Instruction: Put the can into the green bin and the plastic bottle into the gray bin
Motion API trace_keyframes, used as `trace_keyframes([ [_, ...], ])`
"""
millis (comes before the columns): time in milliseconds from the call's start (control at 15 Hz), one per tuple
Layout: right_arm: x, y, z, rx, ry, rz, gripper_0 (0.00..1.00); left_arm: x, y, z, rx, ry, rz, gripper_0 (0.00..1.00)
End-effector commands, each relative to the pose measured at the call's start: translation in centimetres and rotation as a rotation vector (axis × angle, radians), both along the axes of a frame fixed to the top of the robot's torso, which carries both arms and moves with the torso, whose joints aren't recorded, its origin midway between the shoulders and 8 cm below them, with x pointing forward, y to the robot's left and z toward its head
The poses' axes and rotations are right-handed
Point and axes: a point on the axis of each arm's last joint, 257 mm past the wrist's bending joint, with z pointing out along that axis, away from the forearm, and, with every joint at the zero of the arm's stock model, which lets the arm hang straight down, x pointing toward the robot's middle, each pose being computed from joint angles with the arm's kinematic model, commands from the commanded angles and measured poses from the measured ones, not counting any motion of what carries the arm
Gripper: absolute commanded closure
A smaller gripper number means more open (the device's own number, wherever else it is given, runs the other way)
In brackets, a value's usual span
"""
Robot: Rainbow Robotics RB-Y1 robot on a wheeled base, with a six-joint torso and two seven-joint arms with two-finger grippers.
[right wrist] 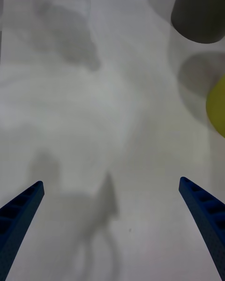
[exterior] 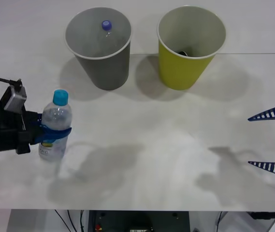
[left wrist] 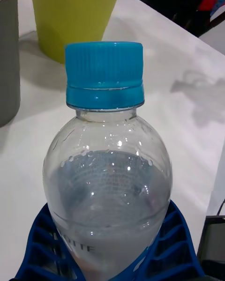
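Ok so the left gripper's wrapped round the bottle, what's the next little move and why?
Probably lift straight up. The left gripper is shut on the plastic bottle, which is held upright above the table, and the gray bin behind it is taller than the bottle, so it needs height first.

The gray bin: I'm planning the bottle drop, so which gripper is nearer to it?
Left. The left gripper, shut on the plastic bottle, sits just in front of the gray bin, toward the robot's left. The right gripper hangs open at the table's far right edge.
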Motion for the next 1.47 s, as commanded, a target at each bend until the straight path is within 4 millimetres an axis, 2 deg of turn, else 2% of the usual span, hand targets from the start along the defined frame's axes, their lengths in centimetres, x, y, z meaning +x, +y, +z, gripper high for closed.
trace_keyframes([
  [67,0.0,0.0,0.0,0.0,0.0,0.0,0.0,0.7,0.8,2.2,0.011,0.028,0.049,1.0],
  [533,0.0,0.0,0.0,0.0,0.0,0.0,0.0,2.6,1.5,7.3,0.113,0.06,0.128,1.0],
  [667,0.0,0.0,0.0,0.0,0.0,0.0,0.0,2.9,2.2,8.5,0.205,0.049,0.11,1.0],
  [933,0.0,0.0,0.0,0.0,0.0,0.0,0.0,4.6,3.3,12.1,0.236,0.077,0.107,1.0],
  [1067,0.0,0.0,0.0,0.0,0.0,0.0,0.0,5.9,2.5,13.9,0.217,0.095,0.122,1.0],
  [1333,0.0,0.0,0.0,0.0,0.0,0.0,0.0,8.4,0.4,15.9,0.242,0.084,0.095,1.0],
  [1467,0.0,0.0,0.0,0.0,0.0,0.0,0.0,9.7,-1.2,17.1,0.255,0.078,0.074,0.99],
])
